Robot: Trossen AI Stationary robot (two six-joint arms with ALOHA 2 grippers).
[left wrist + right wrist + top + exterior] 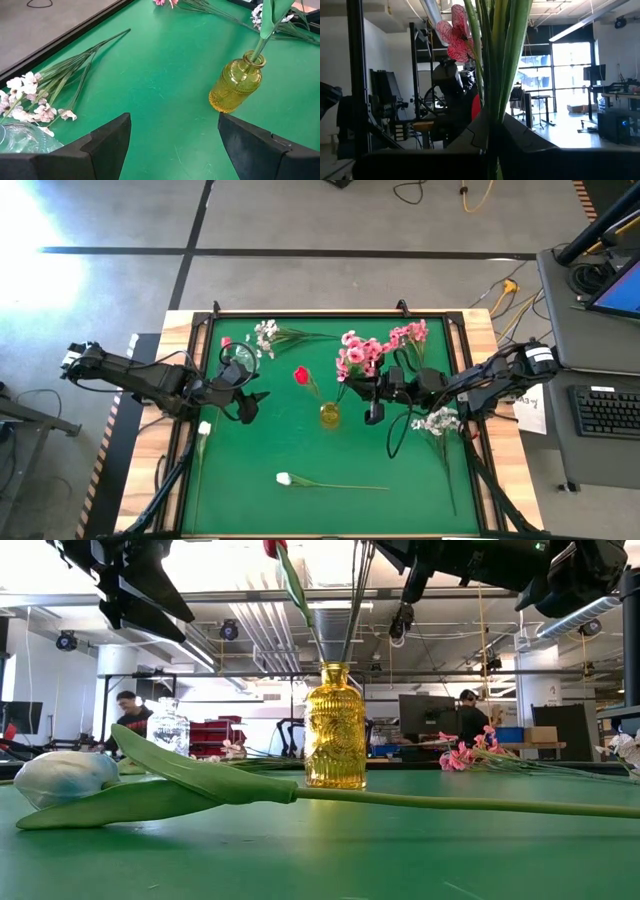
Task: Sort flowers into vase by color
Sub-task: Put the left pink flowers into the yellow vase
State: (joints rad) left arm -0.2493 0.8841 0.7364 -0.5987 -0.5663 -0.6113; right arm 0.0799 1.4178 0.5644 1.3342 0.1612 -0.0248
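A yellow glass vase (329, 416) (335, 726) stands mid-table with a red tulip (301, 375) in it. My right gripper (362, 392) (492, 142) hovers just right of and above the vase, shut on a pink blossom spray (358, 356). The spray's thin stems (355, 600) run down to the vase mouth. My left gripper (250, 404) (172, 145) is open over the cloth, left of the vase, touching nothing. A second pink spray (411, 334), two white sprays (265, 334) (437, 421) and two white tulips (285, 478) (204, 428) lie flat on the table. My right gripper pinches the pink spray's bundle of green stems (496, 85) between its two fingers, below the blossoms, coming level from the table's right side, across the stems. The spray stands nearly upright, blossoms (454, 29) up. Its lower stem ends reach the yellow vase's mouth (336, 666).
A clear glass vase (237, 361) (22, 140) stands near the far left, close to my left gripper. The green cloth has a raised black rim (330, 313). A white tulip's stem (450, 803) lies across the near part of the table, in front of the yellow vase.
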